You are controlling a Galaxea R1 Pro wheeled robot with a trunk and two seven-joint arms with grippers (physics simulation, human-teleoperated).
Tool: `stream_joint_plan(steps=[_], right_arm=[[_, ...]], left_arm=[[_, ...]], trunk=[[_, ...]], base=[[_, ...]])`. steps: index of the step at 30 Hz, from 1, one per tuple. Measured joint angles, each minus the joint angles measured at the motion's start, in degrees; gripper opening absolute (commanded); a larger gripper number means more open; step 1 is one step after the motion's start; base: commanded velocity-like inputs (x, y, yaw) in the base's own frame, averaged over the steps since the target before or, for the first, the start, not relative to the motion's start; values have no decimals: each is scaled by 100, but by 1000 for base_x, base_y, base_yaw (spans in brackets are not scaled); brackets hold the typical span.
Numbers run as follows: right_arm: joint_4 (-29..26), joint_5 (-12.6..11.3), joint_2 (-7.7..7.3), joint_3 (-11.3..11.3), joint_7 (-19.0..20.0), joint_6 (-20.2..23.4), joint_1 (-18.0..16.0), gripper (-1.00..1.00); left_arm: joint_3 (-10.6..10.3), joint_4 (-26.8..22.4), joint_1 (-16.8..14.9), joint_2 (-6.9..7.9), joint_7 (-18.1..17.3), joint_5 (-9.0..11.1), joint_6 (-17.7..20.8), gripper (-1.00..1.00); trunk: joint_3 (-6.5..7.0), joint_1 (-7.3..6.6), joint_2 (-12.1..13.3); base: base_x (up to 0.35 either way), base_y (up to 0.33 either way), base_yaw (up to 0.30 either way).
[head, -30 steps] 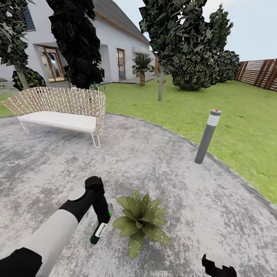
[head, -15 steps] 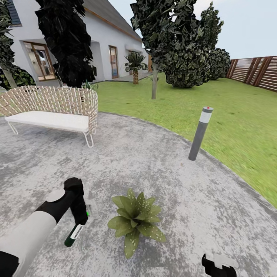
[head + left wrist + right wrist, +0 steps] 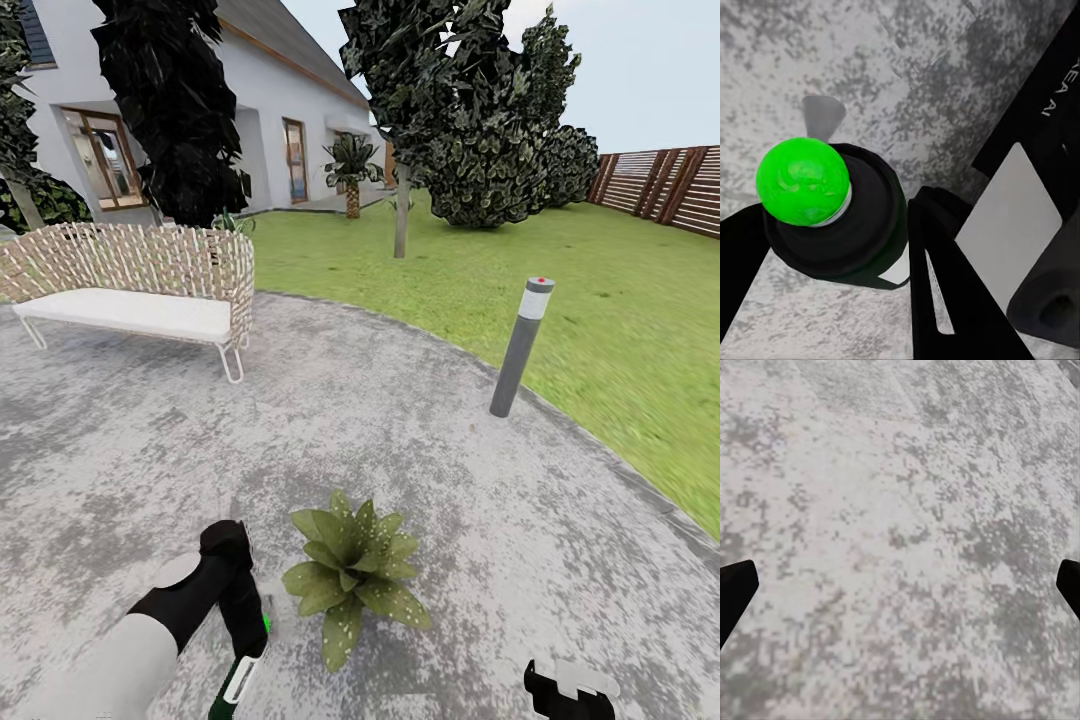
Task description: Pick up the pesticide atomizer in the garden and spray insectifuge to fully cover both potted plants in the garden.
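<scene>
Left gripper (image 3: 243, 655) holds the pesticide atomizer (image 3: 238, 682) tight between its two dark fingers, low down in the head view. In the left wrist view the bottle (image 3: 832, 225) sits snug in the grip, and its round bright green tip (image 3: 802, 180) faces the camera, with the grey paved patio (image 3: 945, 75) under it. The bottle is long and thin. It points down and a little toward the robot, so its dark green end hangs close over the ground. One potted plant (image 3: 352, 585) sits on the patio just beside the bottle, on the side of the robot's right arm and a bit farther out. Plant and bottle are near each other but not touching. The left arm is the closer one to the plant, and it already has the bottle, so I think it should do the spraying. To do that, I think the bottle has to swing over toward the leaves so the spray lands on them. The right gripper (image 3: 568, 692) is low at the edge of the head view, well apart from the plant. In the right wrist view its dark fingertips (image 3: 735, 589) stand wide apart with nothing between them, only bare grey patio below.
</scene>
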Motion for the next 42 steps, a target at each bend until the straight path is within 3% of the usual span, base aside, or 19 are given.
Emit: stream_joint_plan(steps=[4,8,12,18,32,42], right_arm=[[-5,0,0,1,0,-3,0,100],[-2,-1,0,4,0,-3,0,100],[0,-1,0,7,1,-1,0,100],[-3,-2,-1,-2,9,1,1,100],[-5,-5,9,-4,4,8,1,100],[-10,-11,8,-14,3,6,2,100]], left_arm=[[381,-36,32,167,112,-16,-21,-100],[444,24,131,58,1133,10,1,-100],[480,-17,196,-6,1499,28,39,-100],[466,3,201,97,1546,-21,45,-100],[503,28,213,110,1539,-22,57,-100],[496,31,211,76,1550,-12,53,-100]], trunk=[[0,0,0],[0,0,0],[0,0,0],[-20,0,0],[-99,1,0],[-99,-3,0]], base=[[0,0,0],[0,0,0],[0,0,0],[0,0,-191],[-153,149,-66],[217,235,-279]])
